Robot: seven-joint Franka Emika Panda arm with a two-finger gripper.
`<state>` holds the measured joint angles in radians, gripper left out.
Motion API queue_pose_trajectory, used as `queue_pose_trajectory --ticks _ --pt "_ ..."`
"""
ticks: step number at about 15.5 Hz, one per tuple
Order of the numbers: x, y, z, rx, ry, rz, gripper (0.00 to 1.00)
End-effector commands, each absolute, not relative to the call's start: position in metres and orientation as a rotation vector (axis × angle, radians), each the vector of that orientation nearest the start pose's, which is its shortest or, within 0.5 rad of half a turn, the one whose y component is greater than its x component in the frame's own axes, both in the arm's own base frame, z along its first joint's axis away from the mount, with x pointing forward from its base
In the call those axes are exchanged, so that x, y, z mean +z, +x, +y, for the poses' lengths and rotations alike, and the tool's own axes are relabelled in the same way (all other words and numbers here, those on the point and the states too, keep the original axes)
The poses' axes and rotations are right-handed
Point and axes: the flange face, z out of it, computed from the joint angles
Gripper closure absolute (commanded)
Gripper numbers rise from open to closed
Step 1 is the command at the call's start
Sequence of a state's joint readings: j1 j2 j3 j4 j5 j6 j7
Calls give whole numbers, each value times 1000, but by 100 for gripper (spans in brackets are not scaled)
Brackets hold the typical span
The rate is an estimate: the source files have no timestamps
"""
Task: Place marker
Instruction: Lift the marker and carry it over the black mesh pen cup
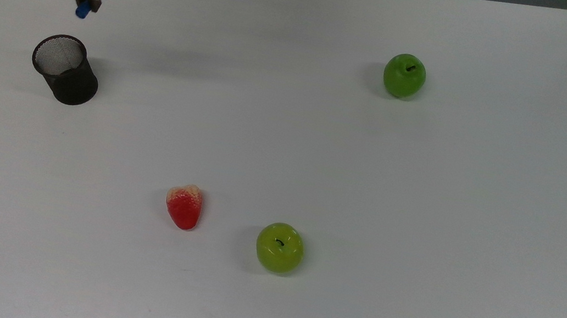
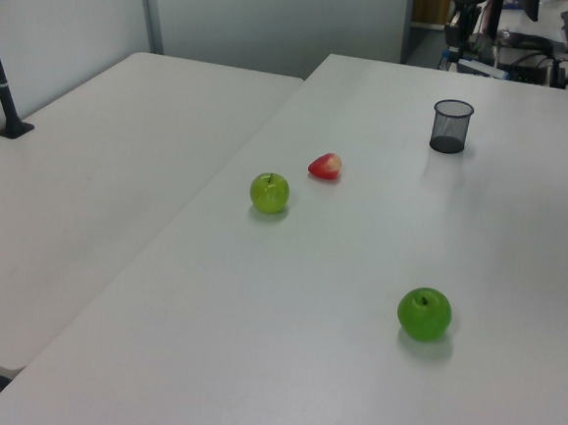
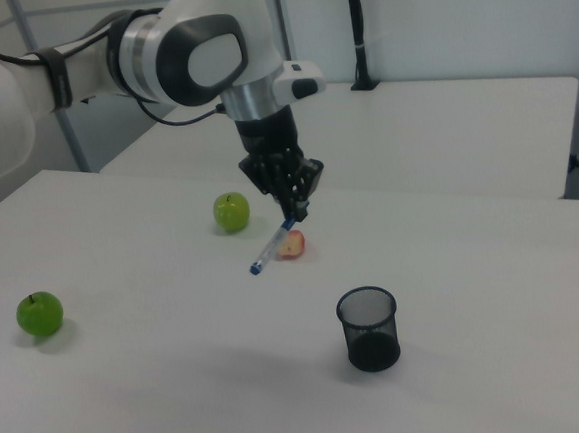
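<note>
Marker (image 3: 274, 245): hung in the air above the table (image 1: 422, 200), clamped near its blue cap end, white body slanting down and out from the jaws.
Gripper (image 3: 294, 213): closed on the marker.
Mesh cup (image 1: 64, 69): stood upright nearby on the table, apart from the marker.

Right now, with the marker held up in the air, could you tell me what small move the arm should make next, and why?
Probably shift the gripper until it is over the black mesh cup's open mouth. The marker hangs tilted from the shut fingers, and in the top view its blue end sits above the cup's rim, not yet over the opening.
</note>
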<state>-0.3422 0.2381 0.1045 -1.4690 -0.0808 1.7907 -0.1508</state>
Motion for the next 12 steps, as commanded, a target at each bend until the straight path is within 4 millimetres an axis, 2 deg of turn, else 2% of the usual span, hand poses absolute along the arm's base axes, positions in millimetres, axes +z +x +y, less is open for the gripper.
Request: queue_pose_trajectory --ticks 1,9,12 --pt "540 632 -188 -318 -3199 160 91" --pt "522 634 -224 -629 -3199 222 91" --pt "505 634 -226 -705 -3197 218 91"
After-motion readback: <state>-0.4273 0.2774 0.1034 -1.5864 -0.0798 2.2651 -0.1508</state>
